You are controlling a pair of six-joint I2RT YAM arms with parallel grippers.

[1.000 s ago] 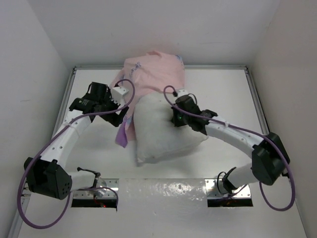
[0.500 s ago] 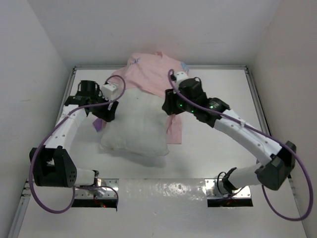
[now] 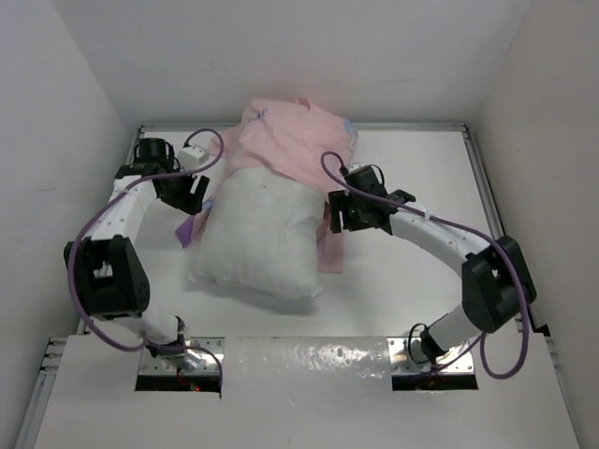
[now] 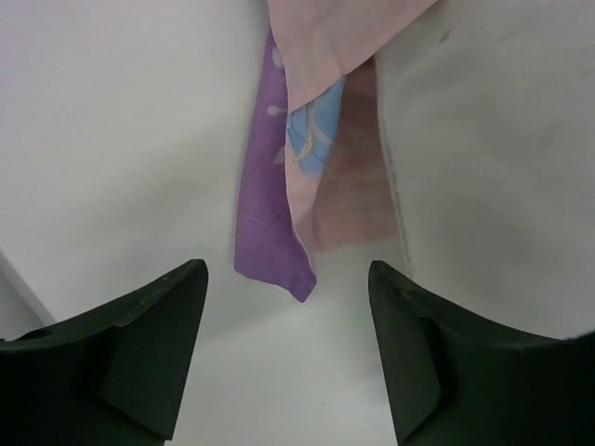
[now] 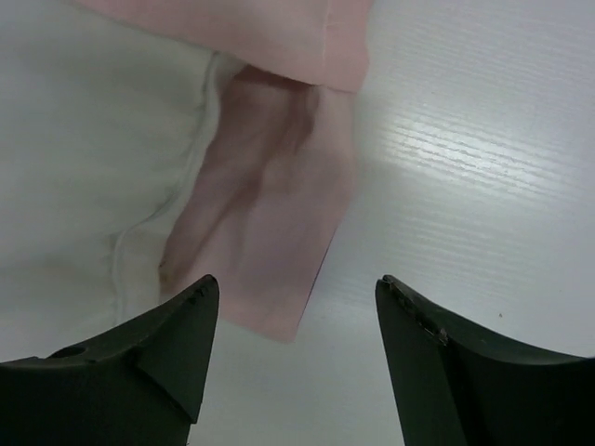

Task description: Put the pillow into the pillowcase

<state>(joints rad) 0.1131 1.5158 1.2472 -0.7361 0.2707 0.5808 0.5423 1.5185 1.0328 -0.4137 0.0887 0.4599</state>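
Plump white rectangular pillow (image 3: 257, 238): far end covered by thin pink fabric pillowcase (image 3: 290, 140); my left gripper (image 4: 286, 279) and right gripper (image 5: 297, 288) both spread wide, empty.

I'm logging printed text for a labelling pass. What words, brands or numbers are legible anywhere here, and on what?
No text can be read in any view.
pillowcase: the purple side shows only a blue patch and white marks, no letters. In the top view, a small mark near its far edge is too small to read.
pillow: no legible label or tag.
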